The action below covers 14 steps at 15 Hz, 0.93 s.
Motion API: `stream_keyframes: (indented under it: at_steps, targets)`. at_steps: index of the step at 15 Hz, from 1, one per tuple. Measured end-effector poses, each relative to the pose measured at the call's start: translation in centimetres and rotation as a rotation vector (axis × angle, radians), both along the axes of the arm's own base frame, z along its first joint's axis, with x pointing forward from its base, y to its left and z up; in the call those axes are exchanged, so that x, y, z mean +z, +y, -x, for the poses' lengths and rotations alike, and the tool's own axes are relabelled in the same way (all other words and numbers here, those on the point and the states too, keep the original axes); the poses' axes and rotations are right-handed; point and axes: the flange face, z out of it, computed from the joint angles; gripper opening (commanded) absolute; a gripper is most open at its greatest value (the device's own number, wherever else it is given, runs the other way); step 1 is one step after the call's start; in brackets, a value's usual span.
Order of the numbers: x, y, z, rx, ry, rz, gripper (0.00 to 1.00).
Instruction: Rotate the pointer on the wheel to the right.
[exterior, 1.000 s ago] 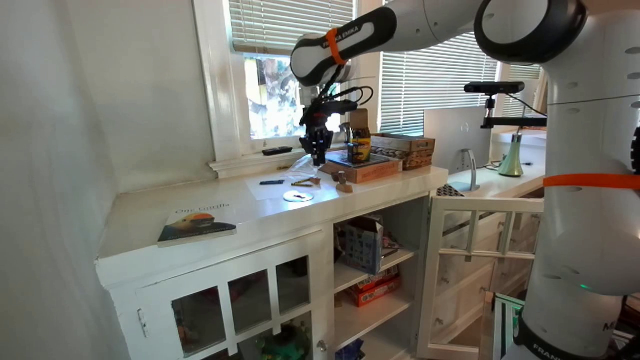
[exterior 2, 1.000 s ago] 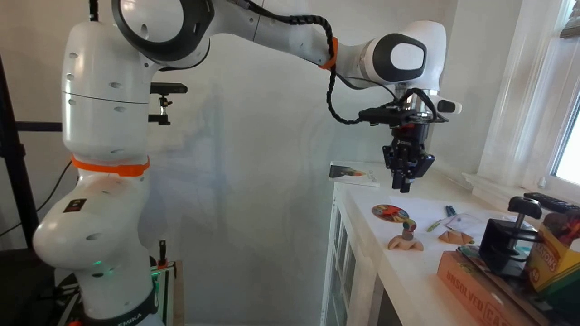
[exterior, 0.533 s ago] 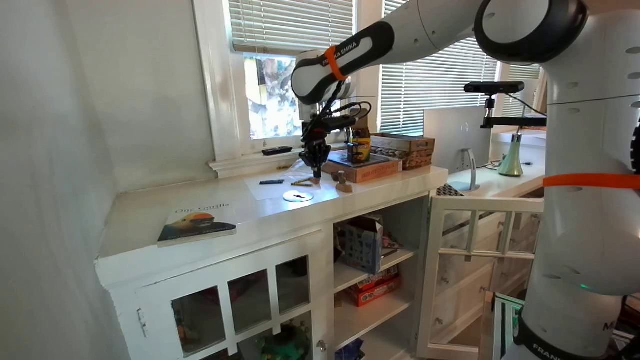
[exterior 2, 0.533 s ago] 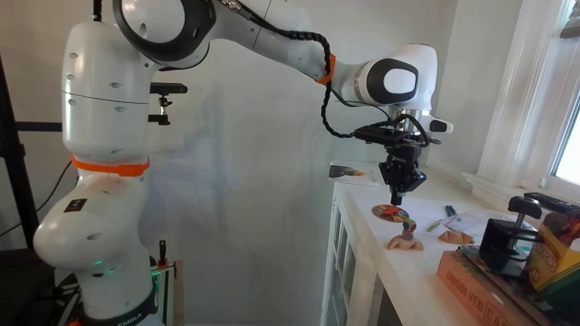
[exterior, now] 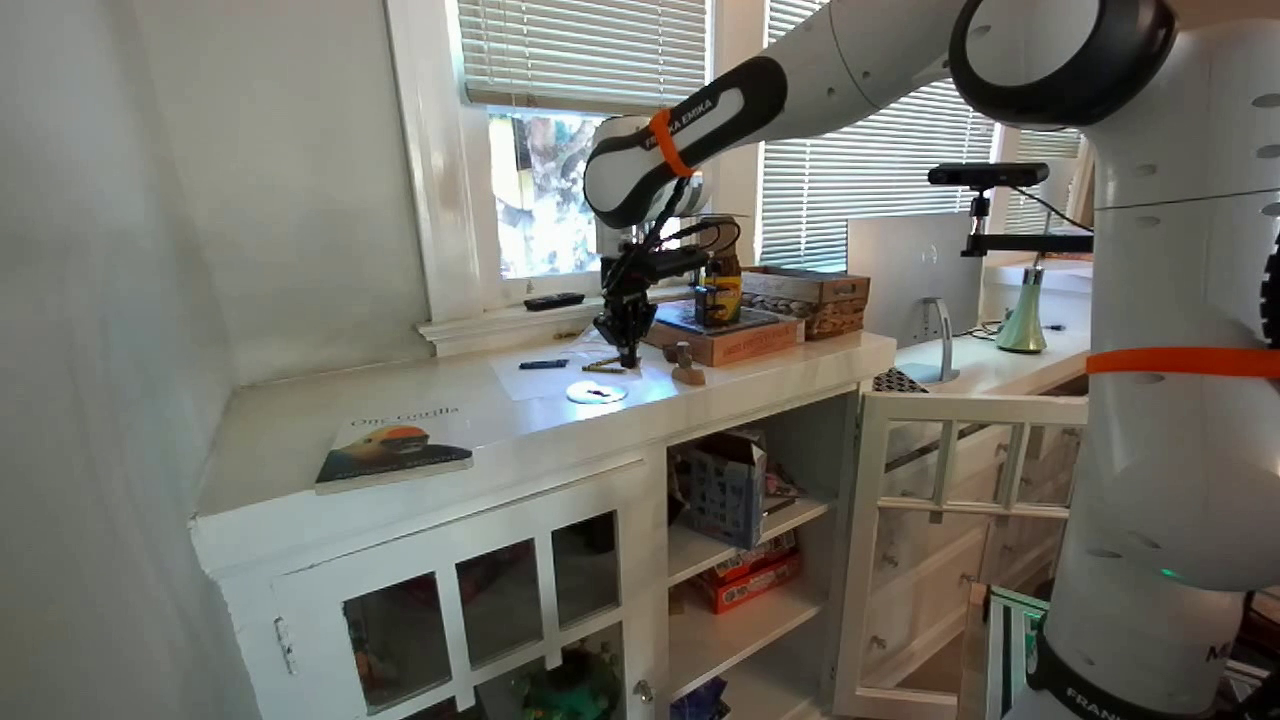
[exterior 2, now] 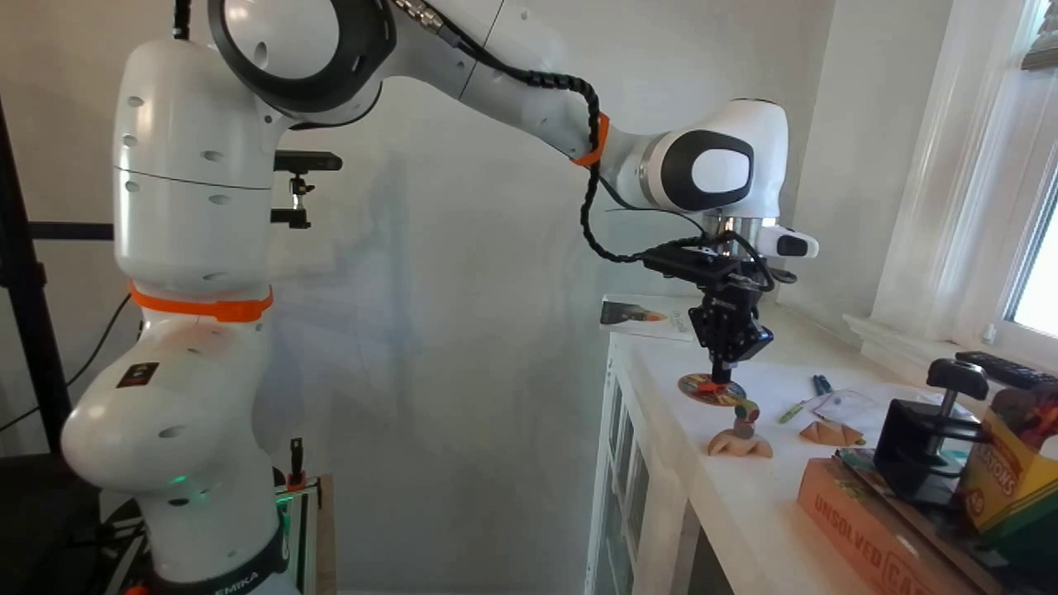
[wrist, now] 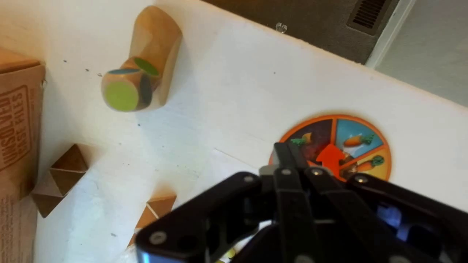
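The wheel is a flat round disc with an orange rim and carrot pictures in the wrist view (wrist: 365,135). It lies on the white counter and looks pale and glary in an exterior view (exterior: 590,394); it shows coloured in an exterior view (exterior 2: 693,392). Its pointer is a red arrow (wrist: 331,157), with the head toward the top of the wrist view; its lower part is hidden behind my fingers. My gripper (wrist: 289,149) points down with its fingertips together and nothing between them. The tips (exterior 2: 721,377) are just above or at the wheel, beside the pointer; contact cannot be told.
A wooden figure with a cube head (wrist: 155,47) stands near the wheel. Folded brown pieces (wrist: 69,170) lie by an orange-brown box (exterior 2: 851,521) bearing a black clamp (exterior 2: 930,446) and crayons (exterior 2: 1017,479). A book (exterior: 395,445) lies further along the counter (exterior: 290,420).
My gripper has come down from well above the counter to just over the wheel, its fingertips closing together. The wheel and the objects around it look unmoved.
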Motion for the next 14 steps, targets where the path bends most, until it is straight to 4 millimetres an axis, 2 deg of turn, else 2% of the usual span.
stream_keyframes:
  at_steps: [6,14]
  targets:
    - [-0.3,-0.1,-0.3,0.001,0.002,0.001,0.0]
    - [-1.6,0.4,-2.1,0.029,0.006,-0.004,0.0]
